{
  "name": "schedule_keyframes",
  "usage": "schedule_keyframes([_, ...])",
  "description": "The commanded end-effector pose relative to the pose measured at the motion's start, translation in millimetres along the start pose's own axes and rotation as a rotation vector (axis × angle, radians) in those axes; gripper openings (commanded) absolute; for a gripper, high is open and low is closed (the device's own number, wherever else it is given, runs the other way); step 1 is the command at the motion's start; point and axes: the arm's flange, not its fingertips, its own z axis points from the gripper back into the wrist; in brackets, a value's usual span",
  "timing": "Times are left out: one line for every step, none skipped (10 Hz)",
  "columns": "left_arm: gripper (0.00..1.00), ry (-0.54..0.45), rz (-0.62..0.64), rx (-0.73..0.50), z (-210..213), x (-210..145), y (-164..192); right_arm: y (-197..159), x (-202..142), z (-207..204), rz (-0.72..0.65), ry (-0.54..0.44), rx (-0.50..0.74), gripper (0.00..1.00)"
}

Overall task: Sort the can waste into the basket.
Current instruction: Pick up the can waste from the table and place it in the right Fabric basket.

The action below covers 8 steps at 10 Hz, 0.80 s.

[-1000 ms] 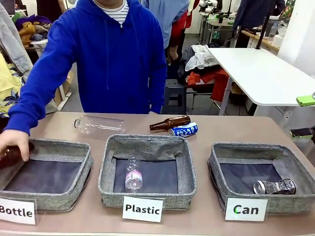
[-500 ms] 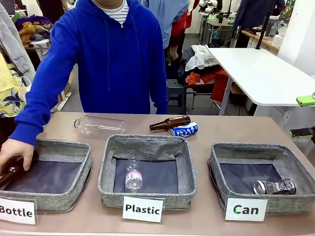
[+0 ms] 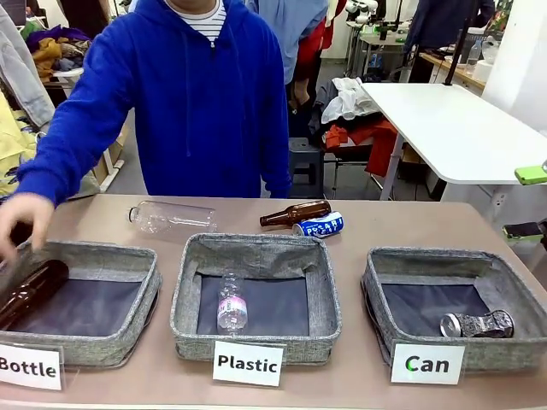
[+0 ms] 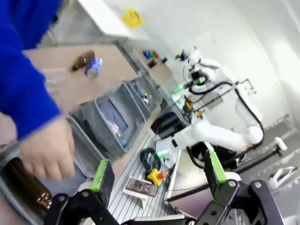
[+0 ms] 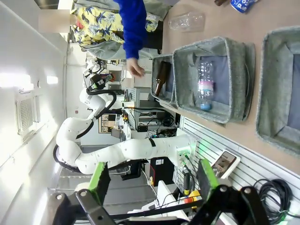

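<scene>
Left gripper (image 4: pixel 157 172): jaws spread wide, nothing between the green pads.
Right gripper (image 5: pixel 152 179): jaws parted, empty.
Blue can (image 3: pixel 319 225): on its side on the table, outside any basket. It lies far ahead of both sets of jaws and sits at the top edge of the right wrist view.
Dented silver can (image 3: pixel 477 325): already lying inside the Can basket (image 3: pixel 432 258), near its front right corner.
Can basket, relative to jaws: ahead of the right jaws and off to one side. It is the farthest of the three baskets from the left jaws.
Brown bottle on the table (image 3: pixel 295 213): right against the blue can; whether the two touch is hard to tell.
Person's hand (image 3: pixel 24 215): over the Bottle basket (image 3: pixel 102 253), close ahead of the left jaws, above a second brown bottle (image 3: pixel 30 293) that rests there.
Risk, rolling: the blue can lies on its curved side, so a pad landing off-centre likely pushes it away instead of gripping it.
Risk, wrong item: jaws closing wide may catch the neighbouring bottle neck as well.
Risk, collision: any left-arm advance meets the person's hand first.
Risk, misdrop: letting go short of the Can basket puts the can on the table.
</scene>
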Motion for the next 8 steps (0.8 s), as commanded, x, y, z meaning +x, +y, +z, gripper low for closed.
schedule_keyframes([1.0,0.016,-0.009,0.029,6,-2,3,-1,-1,1,0.016,0.004,-0.002,1.0])
schedule_keyframes([1.0,-0.019,-0.008,-0.006,20,-3,0,-1,-1,1,0.016,0.004,-0.002,1.0])
schedule_keyframes([1.0,-0.035,-0.001,0.036,26,-7,-2,-1,-1,1,0.016,0.004,-0.002,1.0])
schedule_keyframes([1.0,-0.13,-0.032,0.093,50,-13,-9,-1,-1,1,0.016,0.004,-0.002,1.0])
schedule_keyframes([1.0,-0.241,-0.033,0.127,76,-20,-12,-1,-1,1,0.016,0.004,-0.002,1.0])
schedule_keyframes([1.0,-0.266,-0.025,0.124,85,-26,-13,-1,-1,1,0.016,0.004,-0.002,1.0])
schedule_keyframes([1.0,-0.295,-0.004,0.134,94,-33,-11,-1,-1,1,0.016,0.004,-0.002,1.0])
schedule_keyframes([1.0,-0.322,0.007,0.132,100,-37,-11,-1,-1,1,0.016,0.004,-0.002,1.0])
